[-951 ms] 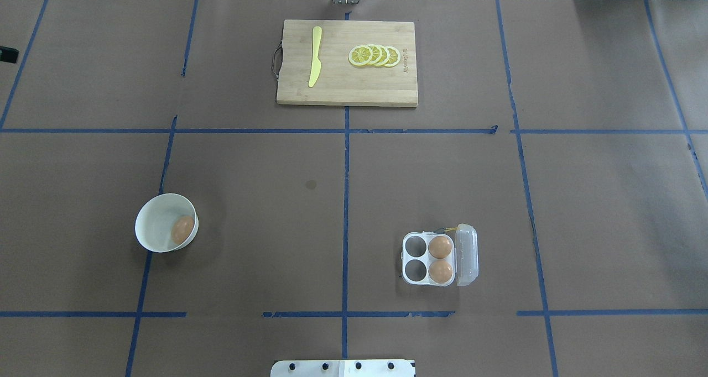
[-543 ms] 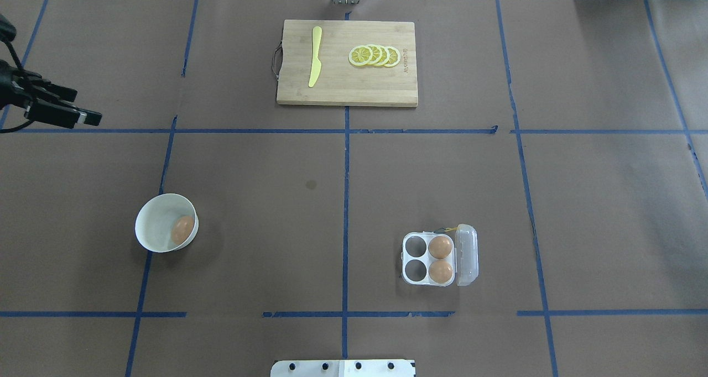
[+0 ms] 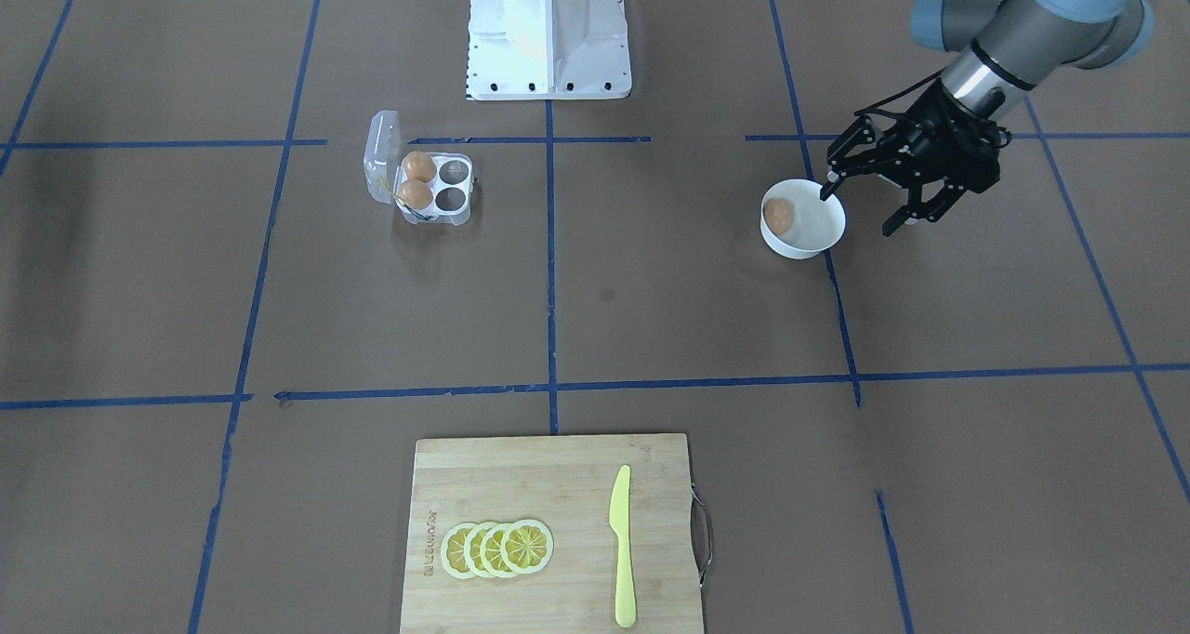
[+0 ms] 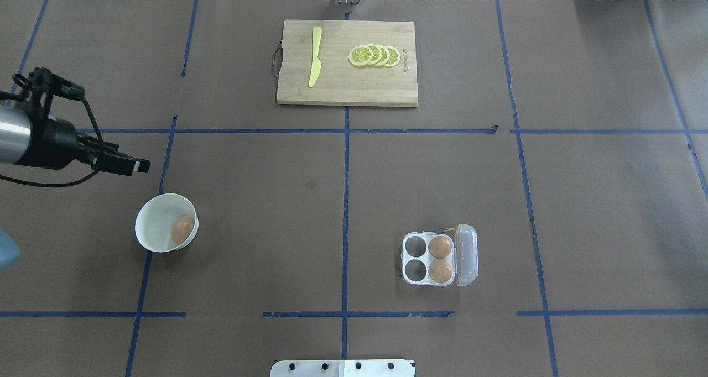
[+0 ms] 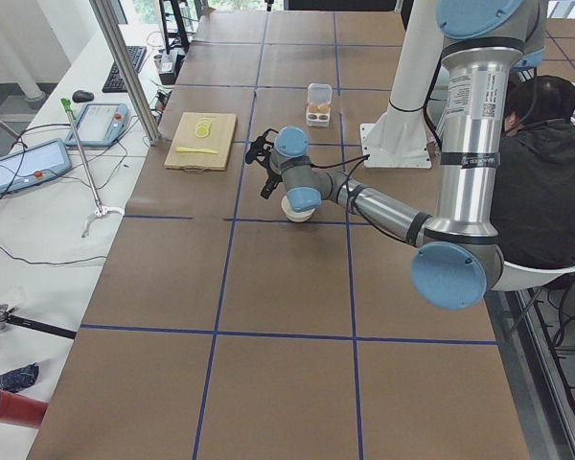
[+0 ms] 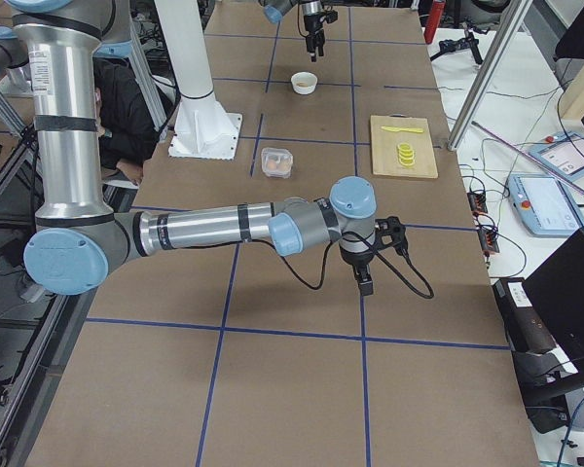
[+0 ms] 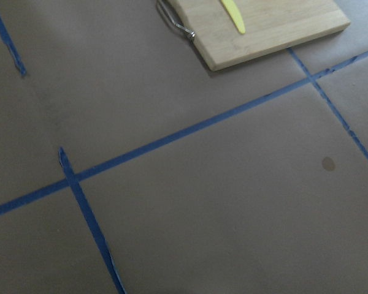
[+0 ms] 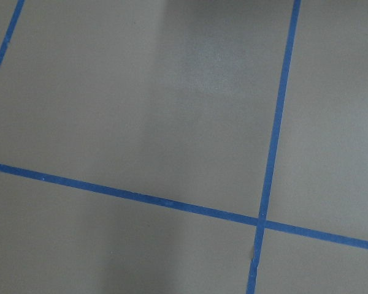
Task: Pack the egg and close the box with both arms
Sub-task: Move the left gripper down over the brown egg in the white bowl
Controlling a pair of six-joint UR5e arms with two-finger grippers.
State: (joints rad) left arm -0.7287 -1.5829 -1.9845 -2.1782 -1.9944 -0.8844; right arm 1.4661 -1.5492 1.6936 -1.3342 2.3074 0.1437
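One orange-brown egg (image 4: 182, 229) lies in a round white bowl (image 4: 148, 216) at the near left; it also shows in the front-facing view (image 3: 779, 212). The clear four-cup box (image 4: 414, 281) stands at the near right with its lid (image 4: 467, 254) open, two eggs (image 4: 440, 247) in its right cups and its two left cups empty. My left gripper (image 3: 857, 211) is open and empty, hovering just beyond the bowl (image 3: 818, 240); it also shows in the overhead view (image 4: 138, 166). My right gripper (image 6: 364, 282) shows only in the exterior right view, far from the box (image 6: 276, 161); it is open.
A wooden cutting board (image 4: 343, 92) at the far middle carries a yellow knife (image 4: 315, 56) and lemon slices (image 4: 375, 55). The white base block (image 4: 343, 367) sits at the near edge. Blue tape lines cross the brown table cover.
My left arm has come in from the left edge and moved nearer and rightward, ending just beyond the bowl. The eggs, bowl and box have not moved.
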